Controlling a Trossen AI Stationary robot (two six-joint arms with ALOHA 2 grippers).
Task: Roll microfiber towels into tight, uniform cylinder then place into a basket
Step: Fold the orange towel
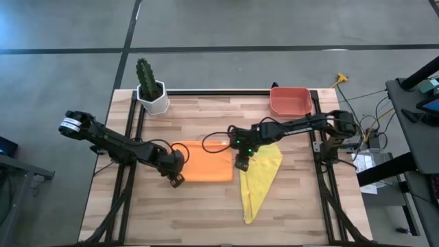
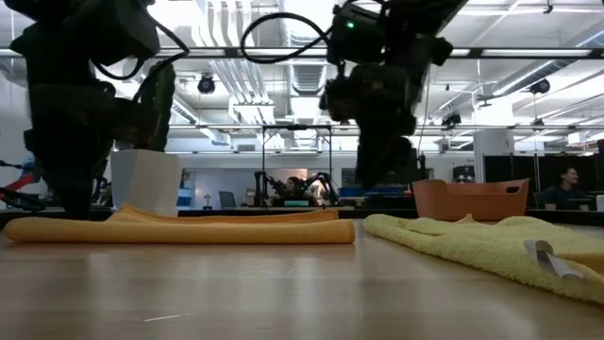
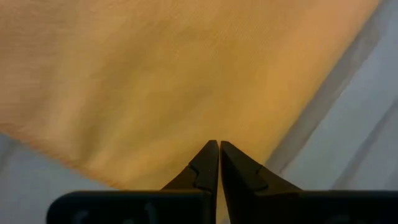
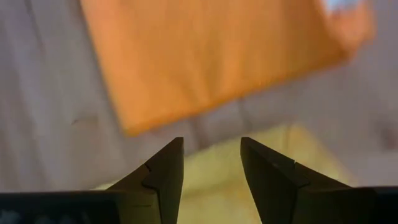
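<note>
From above, I see a pale wooden table (image 1: 206, 219) with both my dark arms reaching in. The orange towel (image 1: 206, 162) lies flat as a folded rectangle near the middle. My left gripper (image 1: 177, 180) sits at its near-left corner, fingers pressed together with nothing between them. My right gripper (image 1: 241, 165) hovers where the orange towel's right edge nears the yellow towel (image 1: 259, 180), which lies crumpled in a long wedge pointing toward the front edge. The salmon-red basket (image 1: 290, 101) stands empty at the back right, well apart from both cloths. A white pot with a green cactus (image 1: 151, 90) stands at the back left.

At table height, the orange towel (image 2: 189, 227) is a low flat band, not yet rolled. The yellow towel (image 2: 472, 241) spreads beside it with a small white label (image 2: 547, 257). The basket (image 2: 469, 199) shows behind it, the white pot (image 2: 146, 184) to the far left.

Past my left fingers (image 3: 205, 168), shut tip to tip, orange cloth (image 3: 155, 81) fills the picture, just ahead of the tips.

Past my right fingers (image 4: 165, 171), standing partly open and holding nothing, I see the orange towel's corner (image 4: 205, 62) over bare wood, with yellow cloth (image 4: 211, 174) directly beneath.

To roll well, I judge I should catch one short edge squarely with both grippers and turn it evenly. The yellow towel close to that edge may get dragged along; the cactus stays clear.
</note>
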